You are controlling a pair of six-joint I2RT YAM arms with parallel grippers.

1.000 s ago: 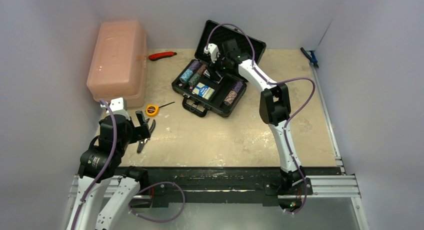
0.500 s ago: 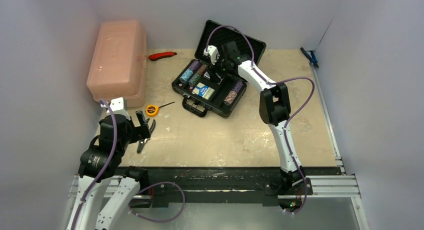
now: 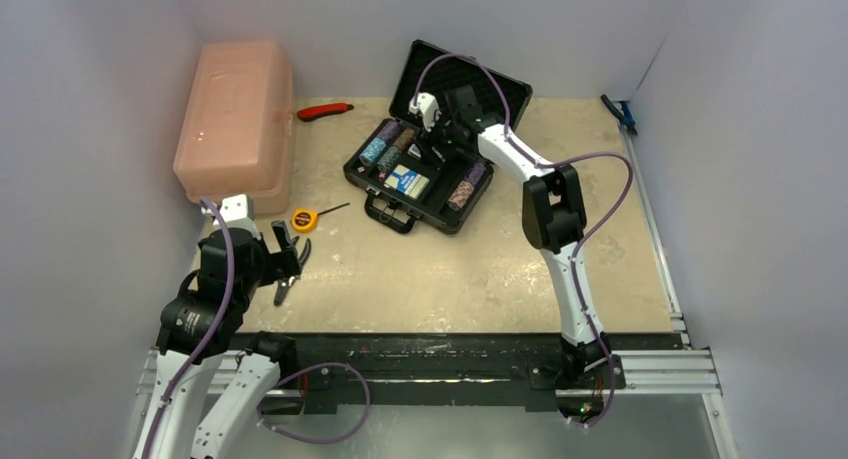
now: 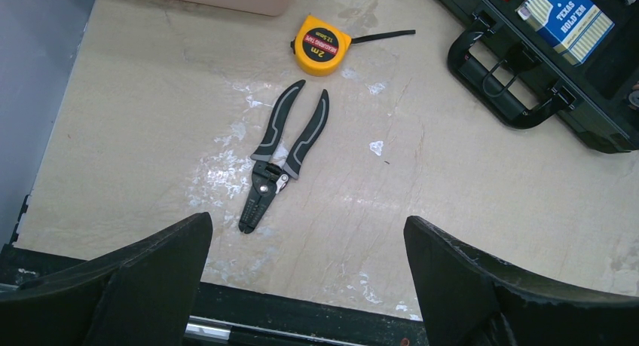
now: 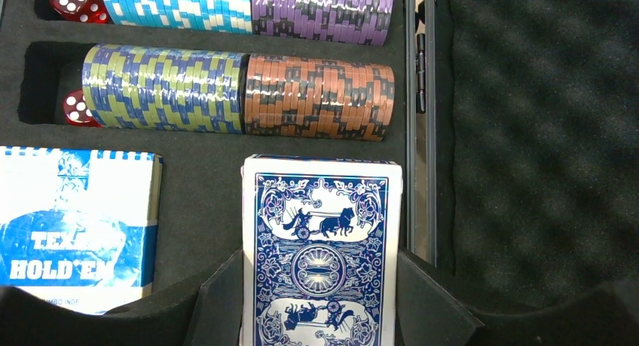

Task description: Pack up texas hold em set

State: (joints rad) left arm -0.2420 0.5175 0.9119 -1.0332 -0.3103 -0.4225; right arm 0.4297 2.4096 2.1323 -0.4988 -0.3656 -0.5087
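The grasp is seen only in the right wrist view. A blue-backed card deck (image 5: 320,248) is clamped between the fingers of the right end effector (image 5: 320,293) and held over the foam of the black case (image 3: 507,87), just beside a boxed deck (image 5: 75,225) marked TEXAS HOLD'EM. Beyond it, four chip stacks (image 5: 166,90) are laid in two grooves, with red dice (image 5: 71,1) at their left ends. From the top camera these details are reduced to small coloured patches.

Grey-handled pliers (image 4: 282,161) and a yellow tape measure (image 4: 322,44) are shown clearly only by the left wrist view; they lie on the beige surface (image 3: 450,279), near the case handle (image 4: 456,63). The left end effector (image 4: 307,225) is held wide open above the pliers, gripping nothing.

The surface is enclosed by white walls. A pink box (image 3: 238,119) and a red knife (image 3: 325,110) are placed at its far left. The right arm is stretched far forward to the case, and the left arm is folded close to its base.
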